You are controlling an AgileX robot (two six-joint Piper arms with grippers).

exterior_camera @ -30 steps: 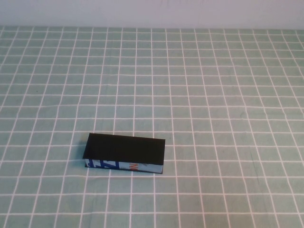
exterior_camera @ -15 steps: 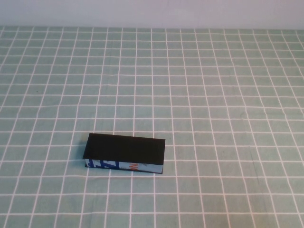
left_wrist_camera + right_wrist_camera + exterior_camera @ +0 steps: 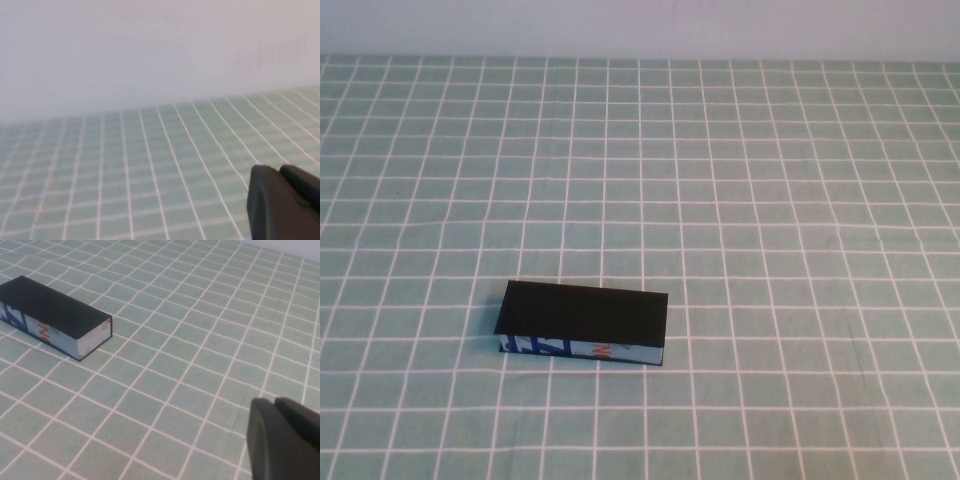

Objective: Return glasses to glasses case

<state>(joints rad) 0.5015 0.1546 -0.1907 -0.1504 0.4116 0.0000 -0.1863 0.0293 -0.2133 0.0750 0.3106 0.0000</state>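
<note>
The glasses case lies shut on the green checked cloth, left of centre and toward the near side; its black lid is flat on top and its white front with blue and orange print faces me. It also shows in the right wrist view. The glasses are hidden or out of view. Neither arm shows in the high view. My left gripper is shut and empty, above bare cloth facing the back wall. My right gripper is shut and empty, well apart from the case.
The green checked tablecloth covers the whole table. A pale wall runs along the far edge.
</note>
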